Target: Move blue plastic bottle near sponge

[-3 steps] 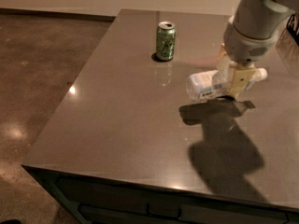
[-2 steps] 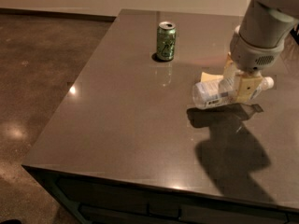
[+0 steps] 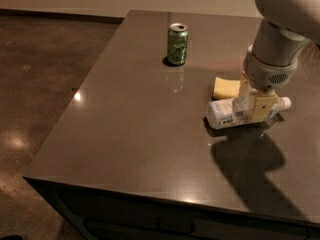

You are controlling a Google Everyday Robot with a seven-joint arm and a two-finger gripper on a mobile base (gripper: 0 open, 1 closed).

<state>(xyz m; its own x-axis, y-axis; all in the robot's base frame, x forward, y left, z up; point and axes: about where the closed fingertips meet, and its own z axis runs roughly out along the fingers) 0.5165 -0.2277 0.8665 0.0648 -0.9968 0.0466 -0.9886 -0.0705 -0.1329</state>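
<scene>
The blue plastic bottle [image 3: 225, 114] is a clear bottle with a white cap and a pale label. It lies on its side at the right of the table, cap pointing right. My gripper [image 3: 255, 108] comes down from above and is opening at the bottle's middle, releasing it right at the tabletop. The sponge [image 3: 225, 87] is a pale yellow flat block just behind the bottle's left end, a small gap away. Part of the sponge is hidden behind my gripper.
A green soda can [image 3: 177, 44] stands upright at the back middle of the dark table [image 3: 130, 134]. My arm's shadow falls on the table in front of the bottle. The table's left and front edges drop to a brown floor [image 3: 35, 84].
My gripper has carried the bottle a little to the right and toward the front edge, lower to the table. The sponge now shows behind it.
</scene>
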